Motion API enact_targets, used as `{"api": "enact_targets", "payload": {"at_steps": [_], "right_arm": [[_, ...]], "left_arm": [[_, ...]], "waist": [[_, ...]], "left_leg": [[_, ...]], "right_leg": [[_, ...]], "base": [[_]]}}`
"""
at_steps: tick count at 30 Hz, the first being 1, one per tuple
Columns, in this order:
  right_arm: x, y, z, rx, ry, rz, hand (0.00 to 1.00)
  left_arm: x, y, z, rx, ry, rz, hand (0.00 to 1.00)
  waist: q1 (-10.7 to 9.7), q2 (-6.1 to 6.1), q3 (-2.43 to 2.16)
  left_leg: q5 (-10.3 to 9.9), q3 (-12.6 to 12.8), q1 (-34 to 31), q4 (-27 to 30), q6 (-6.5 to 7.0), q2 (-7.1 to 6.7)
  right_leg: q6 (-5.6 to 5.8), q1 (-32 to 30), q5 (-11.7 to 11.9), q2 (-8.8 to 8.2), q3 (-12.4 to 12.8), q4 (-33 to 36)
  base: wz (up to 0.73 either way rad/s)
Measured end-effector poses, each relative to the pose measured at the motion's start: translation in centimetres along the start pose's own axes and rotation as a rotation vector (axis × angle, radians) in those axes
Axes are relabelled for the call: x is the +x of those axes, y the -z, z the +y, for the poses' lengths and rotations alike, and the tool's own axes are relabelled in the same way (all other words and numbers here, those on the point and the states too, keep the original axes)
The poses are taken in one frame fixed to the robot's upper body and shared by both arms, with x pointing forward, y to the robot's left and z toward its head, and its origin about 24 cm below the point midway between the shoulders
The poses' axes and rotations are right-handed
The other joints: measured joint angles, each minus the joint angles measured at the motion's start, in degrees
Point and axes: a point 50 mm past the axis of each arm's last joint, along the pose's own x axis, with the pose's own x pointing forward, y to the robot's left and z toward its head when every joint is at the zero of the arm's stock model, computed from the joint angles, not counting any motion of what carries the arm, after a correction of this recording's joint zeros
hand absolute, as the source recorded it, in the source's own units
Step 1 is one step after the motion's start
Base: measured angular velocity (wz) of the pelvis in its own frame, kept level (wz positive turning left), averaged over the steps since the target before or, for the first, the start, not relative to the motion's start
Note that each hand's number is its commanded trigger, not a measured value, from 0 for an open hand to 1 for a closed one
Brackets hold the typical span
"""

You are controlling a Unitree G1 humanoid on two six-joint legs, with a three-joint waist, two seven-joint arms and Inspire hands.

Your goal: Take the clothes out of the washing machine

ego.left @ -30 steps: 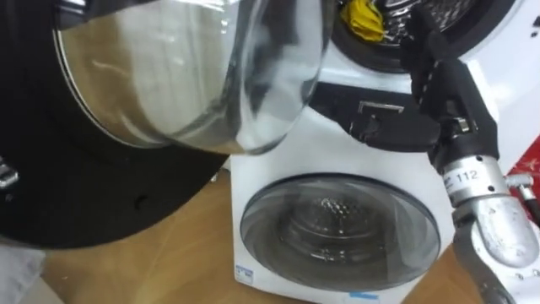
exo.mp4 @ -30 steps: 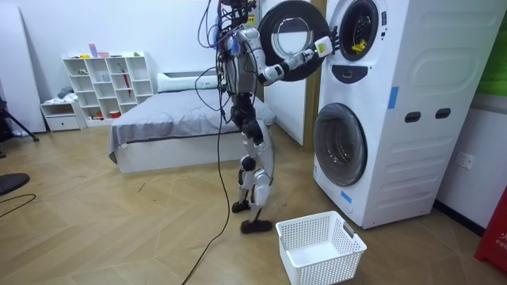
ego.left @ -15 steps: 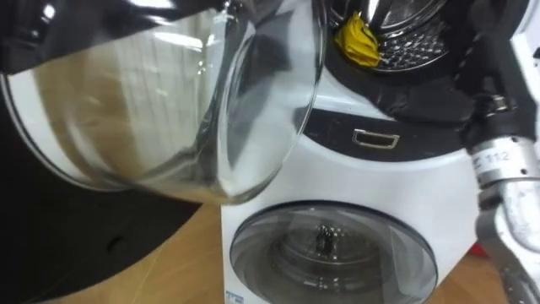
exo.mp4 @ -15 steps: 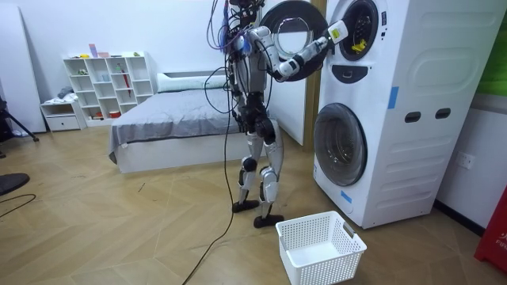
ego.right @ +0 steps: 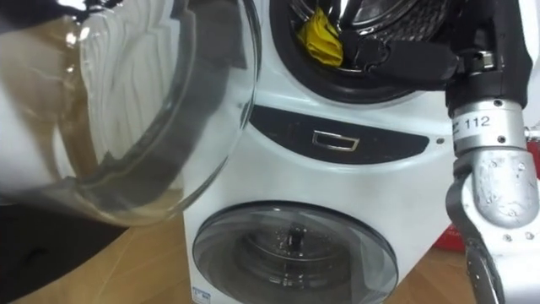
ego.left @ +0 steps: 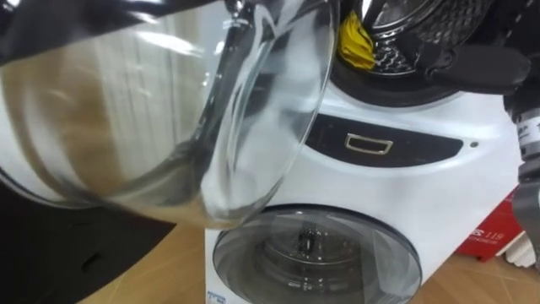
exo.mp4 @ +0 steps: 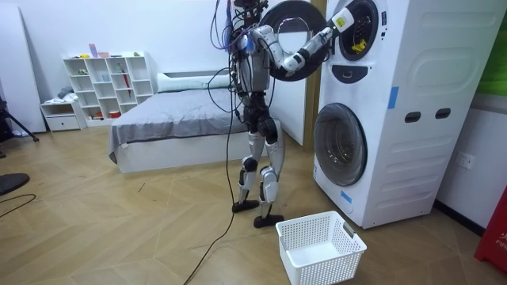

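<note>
A yellow cloth (ego.left: 354, 42) lies at the left inside the upper washing machine's open drum (ego.right: 380, 17), and it also shows as a small yellow spot (exo.mp4: 354, 45) in the room view. My right hand (ego.right: 405, 59) reaches in from the right. Its dark fingers stretch out straight along the drum's lower rim, just right of the cloth and apart from it. In the room view the right hand (exo.mp4: 344, 28) is at the drum's mouth. The machine's round glass door (ego.left: 169, 110) hangs open close before me on the left.
Below the drum are a dark control strip (ego.left: 380, 145) and the lower machine's shut round door (ego.left: 316, 262). A white laundry basket (exo.mp4: 321, 247) stands on the wood floor before the machines, near my feet. Behind me are a bed (exo.mp4: 174, 127) and a white shelf (exo.mp4: 107, 83).
I have stepped closer to the machines. My right hand has risen from the control strip to the drum's lower rim. The eye views have shifted with me.
</note>
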Motion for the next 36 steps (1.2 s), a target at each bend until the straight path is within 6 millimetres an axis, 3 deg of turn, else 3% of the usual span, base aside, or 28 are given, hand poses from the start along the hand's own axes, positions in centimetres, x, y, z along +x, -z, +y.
{"api": "enact_targets", "payload": {"at_steps": [4, 7, 12, 15, 24, 28, 32, 36], "right_arm": [[0.1, 0.0, 0.0, -0.001, -0.001, 0.000, 0.00], [0.4, 1.2, -0.4, -0.030, -0.019, 0.051, 0.00], [0.8, 4.0, -1.2, -0.044, -0.044, 0.191, 0.00], [1.4, 5.4, -1.7, -0.055, -0.057, 0.256, 0.00], [5.1, 5.2, 0.2, -0.169, -0.158, 0.263, 0.00], [5.1, 5.3, 0.3, -0.238, -0.193, 0.260, 0.00], [4.6, 5.9, 1.5, -0.319, -0.278, 0.276, 0.00], [4.7, 6.6, 1.5, -0.352, -0.298, 0.302, 0.00]], "left_arm": [[-0.1, 0.4, -0.1, 0.005, -0.002, 0.016, 0.00], [-0.1, 0.8, -0.1, 0.013, -0.002, 0.037, 0.00], [-0.2, 1.7, 0.2, 0.037, -0.011, 0.056, 0.00], [-0.2, 1.7, 0.1, 0.052, 0.000, 0.052, 0.00], [-0.3, 2.4, 0.1, 0.054, 0.021, 0.097, 0.00], [-0.3, 2.6, 0.3, 0.042, 0.029, 0.106, 0.00], [-0.1, 2.3, 0.8, 0.043, 0.031, 0.101, 0.00], [0.1, 1.7, 0.9, 0.035, 0.027, 0.085, 0.00]], "waist": [[0.31, 0.14, 0.08], [0.68, 0.24, 0.16], [2.11, -1.38, 0.63], [2.66, -2.49, 0.11], [4.34, -2.75, -0.08], [5.44, -2.59, 0.03], [6.51, -2.60, 0.03], [7.15, -2.62, 0.02]], "left_leg": [[0.00, -0.18, 0.01, -0.48, -0.01, 0.10], [0.00, -0.86, 0.02, -0.55, -0.03, 0.12], [0.05, -0.88, -0.01, -0.20, -0.09, 0.11], [0.04, -1.00, -0.20, -0.15, -0.09, 0.07], [0.05, -2.96, -0.40, 0.20, -0.09, 0.03], [0.05, -4.07, -0.74, 0.34, -0.10, -0.03], [0.11, -3.96, -0.71, 0.40, -0.20, 0.01], [0.22, -3.87, -0.56, 0.10, -0.38, 0.10]], "right_leg": [[-0.01, 0.16, 0.00, 0.10, -0.42, -0.55], [-0.01, 0.23, 0.00, 0.09, -0.68, -0.51], [-0.04, 0.39, -0.01, 0.01, -0.69, -0.51], [-0.03, 0.37, -0.01, -0.07, -0.93, -0.50], [-0.03, 0.94, -0.01, -0.15, -2.78, -0.66], [-0.04, 1.12, -0.01, -0.22, -3.44, -0.94], [-0.05, 1.57, -0.02, -0.16, -3.60, -1.60], [-0.12, 1.60, -0.07, -0.14, -3.57, -1.60]], "base": [[0.04], [0.06], [0.00], [0.06], [0.09], [0.13], [0.05], [0.00]]}}
